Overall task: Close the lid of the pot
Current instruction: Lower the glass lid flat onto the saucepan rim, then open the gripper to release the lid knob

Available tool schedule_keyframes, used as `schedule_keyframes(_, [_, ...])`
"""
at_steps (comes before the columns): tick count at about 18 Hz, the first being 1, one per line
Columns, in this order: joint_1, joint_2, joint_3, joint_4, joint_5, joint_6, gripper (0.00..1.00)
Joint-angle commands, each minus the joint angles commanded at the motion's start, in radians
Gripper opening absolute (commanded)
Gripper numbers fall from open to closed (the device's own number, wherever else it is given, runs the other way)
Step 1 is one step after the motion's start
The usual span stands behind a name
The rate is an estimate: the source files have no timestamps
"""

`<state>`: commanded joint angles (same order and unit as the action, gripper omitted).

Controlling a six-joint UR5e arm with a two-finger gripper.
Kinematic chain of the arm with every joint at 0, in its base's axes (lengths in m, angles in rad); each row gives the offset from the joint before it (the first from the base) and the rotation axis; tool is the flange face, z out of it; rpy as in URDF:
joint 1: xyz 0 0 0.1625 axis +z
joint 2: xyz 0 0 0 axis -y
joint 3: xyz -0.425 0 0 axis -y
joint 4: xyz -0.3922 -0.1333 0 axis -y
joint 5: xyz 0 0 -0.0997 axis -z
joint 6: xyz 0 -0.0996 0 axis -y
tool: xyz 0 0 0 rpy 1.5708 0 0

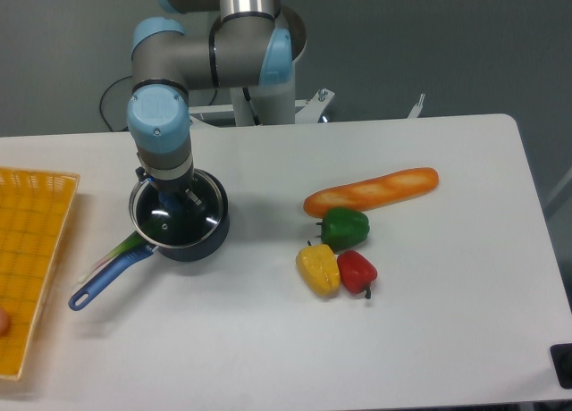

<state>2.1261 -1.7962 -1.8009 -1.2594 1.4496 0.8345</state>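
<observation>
The white worktop [429, 339] fills most of the view, its back edge running under the robot's base and its right edge slanting down toward the near right corner; the near half and the whole right side lie bare, giving wide room for movement there. The arm [214, 54] reaches from the back edge down toward the left part of the worktop. A yellow tray [31, 250] sits against the left edge, cut off by the picture. A loaf of bread [371, 190] lies near the middle, angled up toward the right edge, with a green pepper [345, 227] just beside its lower end, and a yellow pepper [318, 269] and a red pepper [357, 270] touching each other just below that. No writing or labels can be read anywhere. The pot [210, 232] stands left of centre, dark blue and round, its lighter-blue handle pointing toward the near left corner. The lid [201, 216], clear glass with a thin metal rim, sits nearly level over the pot's mouth. The claw [167, 199] points straight down over the lid's centre, closed on its blue knob.
</observation>
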Motion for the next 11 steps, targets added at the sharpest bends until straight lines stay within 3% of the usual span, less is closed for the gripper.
schedule_keyframes(7, [0.002,0.000,0.003,0.000,0.002,0.003,0.81])
schedule_keyframes(11, [0.011,0.001,0.021,-0.006,0.000,0.006,0.94])
